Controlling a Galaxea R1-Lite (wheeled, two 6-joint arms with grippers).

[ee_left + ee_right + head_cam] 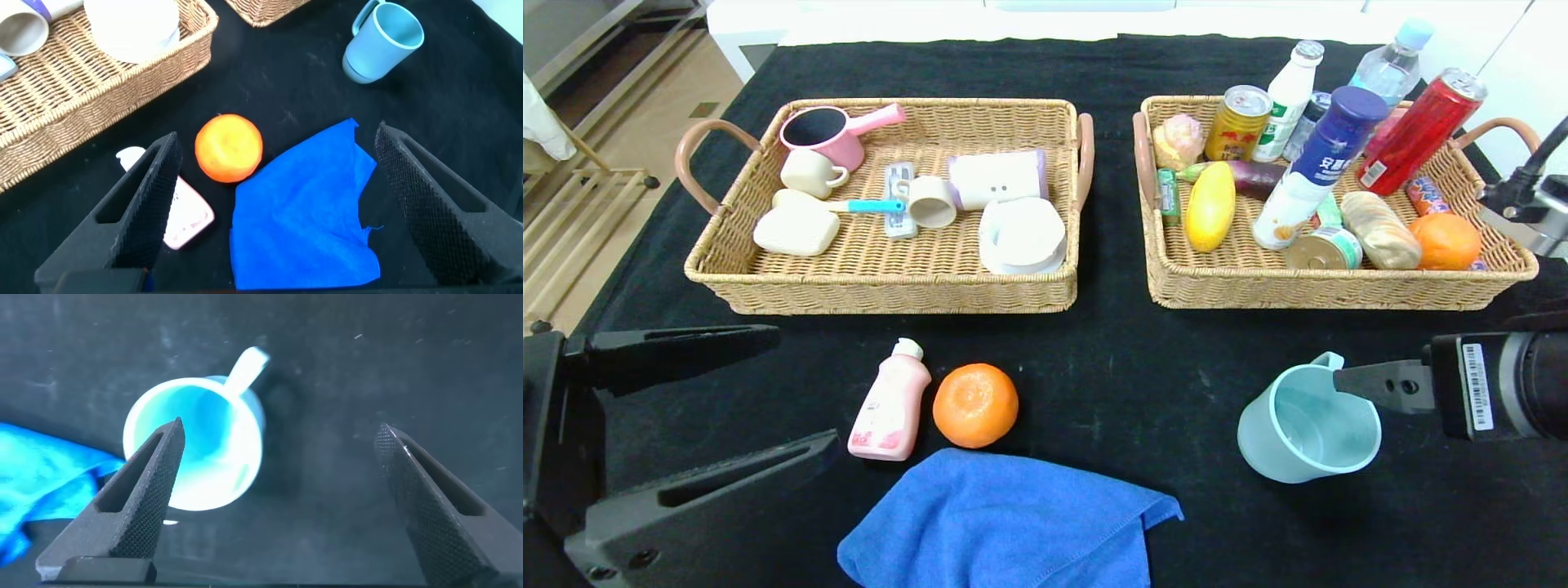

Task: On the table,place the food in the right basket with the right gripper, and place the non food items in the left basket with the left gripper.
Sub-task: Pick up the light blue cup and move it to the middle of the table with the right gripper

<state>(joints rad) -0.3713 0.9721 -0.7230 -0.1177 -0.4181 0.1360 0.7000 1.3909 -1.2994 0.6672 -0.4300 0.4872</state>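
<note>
Teal mug sits just beside the open right hand.

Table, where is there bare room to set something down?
Bare cloth lies between the orange and the teal mug, and between the two baskets. The right basket is packed; the left basket has gaps near its front wall.

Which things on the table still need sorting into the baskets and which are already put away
To sort: pink bottle, orange, blue towel, teal mug.

Already put away: pink saucepan and cups in the left basket; red can and drinks in the right basket.
</note>
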